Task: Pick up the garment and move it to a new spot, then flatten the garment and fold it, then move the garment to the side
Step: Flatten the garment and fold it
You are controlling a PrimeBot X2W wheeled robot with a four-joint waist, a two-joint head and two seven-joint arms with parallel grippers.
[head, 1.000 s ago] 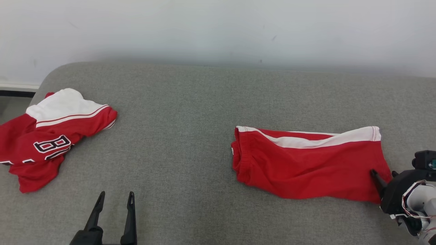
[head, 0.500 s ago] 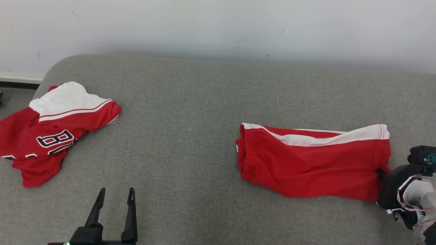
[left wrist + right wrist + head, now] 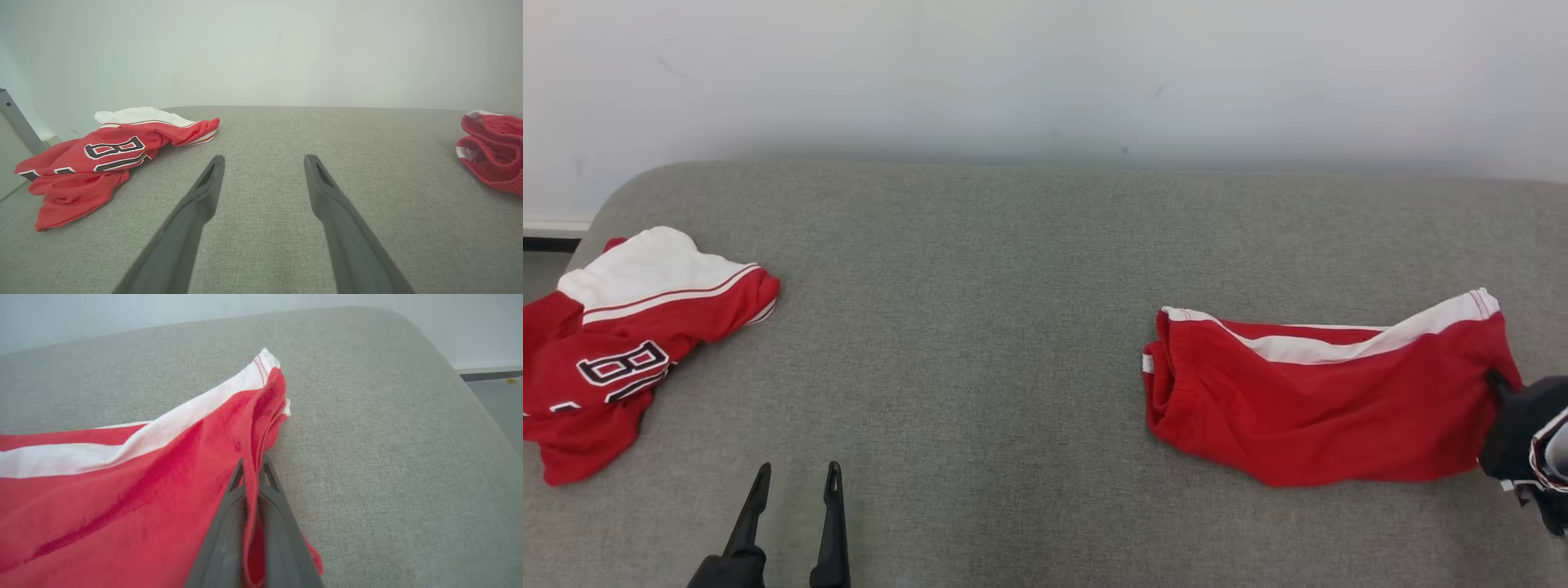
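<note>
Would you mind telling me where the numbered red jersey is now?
In the head view the jersey lies crumpled at the left end of the cushion, ahead and left of the left gripper, far from the red shorts on the right.

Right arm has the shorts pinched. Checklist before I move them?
1. Right gripper shut on shorts hem: ok.
2. Cloth between both fingers: ok.
3. Left gripper open, off the cloth: ok.
4. Jersey apart from shorts: ok.
5. Bare cushion beyond the hem: ok.
6. Shorts smooth: not ok, wrinkled.
</note>
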